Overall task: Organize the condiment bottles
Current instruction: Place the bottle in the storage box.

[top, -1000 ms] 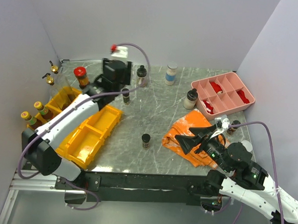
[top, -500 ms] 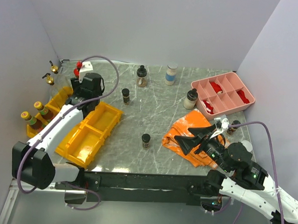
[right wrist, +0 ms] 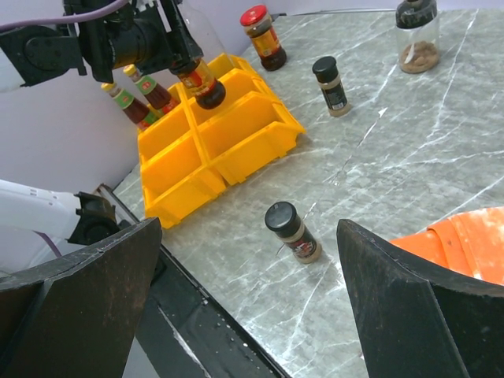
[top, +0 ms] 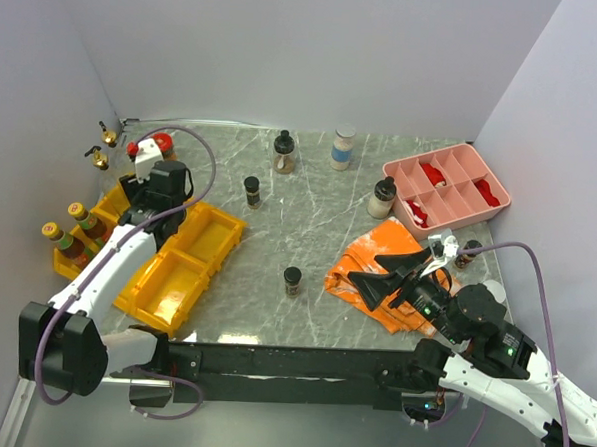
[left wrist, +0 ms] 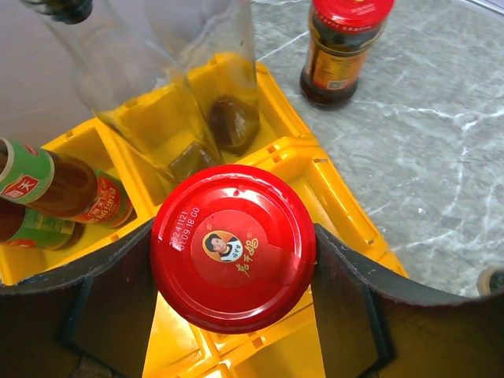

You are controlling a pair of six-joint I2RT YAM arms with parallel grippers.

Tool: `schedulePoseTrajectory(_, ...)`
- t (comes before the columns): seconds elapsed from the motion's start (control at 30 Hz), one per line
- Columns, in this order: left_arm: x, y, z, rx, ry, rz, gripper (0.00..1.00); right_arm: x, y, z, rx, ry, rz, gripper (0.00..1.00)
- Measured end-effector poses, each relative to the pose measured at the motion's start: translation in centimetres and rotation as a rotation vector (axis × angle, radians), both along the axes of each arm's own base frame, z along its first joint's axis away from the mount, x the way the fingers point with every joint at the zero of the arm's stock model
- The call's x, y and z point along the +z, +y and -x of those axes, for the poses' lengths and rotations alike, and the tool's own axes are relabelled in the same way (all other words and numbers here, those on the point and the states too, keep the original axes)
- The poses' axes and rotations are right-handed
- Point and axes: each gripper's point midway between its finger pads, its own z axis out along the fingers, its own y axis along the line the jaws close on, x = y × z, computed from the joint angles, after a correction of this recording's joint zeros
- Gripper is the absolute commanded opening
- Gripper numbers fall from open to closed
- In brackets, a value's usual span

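Bottles with yellow caps (top: 79, 215) already sit in the leftmost yellow bin (top: 113, 206), and two gold-spout bottles (top: 103, 144) stand behind it near the wall. Just to their right, the left hand (top: 144, 210) is clamped on a red-lidded jar (left wrist: 234, 248). Its fingers press the jar's sides and hold it off the tabletop (top: 318, 225), above a compartment of the yellow bins. A second red-lidded jar (left wrist: 346, 47) stands on the marble just beyond the bin's far edge.

The step in hand looks like setting the gripped jar into a bin. The next move likely calls for a straight descent into a free cell, clear of the divider walls and the clear bottles (left wrist: 181, 102) close by, and only then a release.

Further right, bottles wait loose on the tabletop:
- two small black-capped spice jars (top: 252, 189) (top: 292, 279)
- a black-topped jar (top: 283, 151)
- a white-capped jar (top: 343, 146)
- a black-topped jar (top: 382, 196) beside the pink divided tray (top: 472, 153)

The right hand (top: 368, 269) hovers over the orange cloth (top: 373, 242), jaws spread wide and holding nothing.
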Motion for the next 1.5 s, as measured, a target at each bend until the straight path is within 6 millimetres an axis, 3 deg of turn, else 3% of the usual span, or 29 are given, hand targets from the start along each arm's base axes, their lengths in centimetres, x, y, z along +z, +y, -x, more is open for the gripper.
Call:
schedulePoseTrajectory(0.33,-0.4,0.8,-0.2,0.039,-0.027,0.026,0.01,0.1,0.2,0.0,0.006,-0.002,-0.003,1.00)
schedulePoseTrajectory(0.77,-4.8,1.8,-0.2,0.097,0.047,0.046,0.05,0.5,0.1,0.0,0.006,-0.008,-0.013,1.00)
schedulePoseTrajectory(0.87,-5.6,1.8,-0.3,0.105,0.064,0.050,0.10,0.7,0.0,0.1,0.006,-0.014,-0.023,1.00)
schedulePoseTrajectory(0.97,-6.2,1.7,-0.4,0.115,0.075,0.055,0.20,0.8,-0.2,0.2,0.006,-0.018,-0.029,1.00)
schedulePoseTrajectory(1.2,-7.1,1.7,-0.4,0.130,0.085,0.070,0.58,0.8,-0.3,0.3,0.005,-0.017,-0.029,1.00)
schedulePoseTrajectory(1.3,-7.7,1.7,-0.2,0.138,0.105,0.071,0.69,0.9,-0.6,0.4,0.003,-0.021,-0.035,1.00)
schedulePoseTrajectory(1.5,-7.6,1.8,0.2,0.154,0.121,0.079,0.81,1.4,-1.1,0.7,0.002,-0.034,-0.063,1.00)
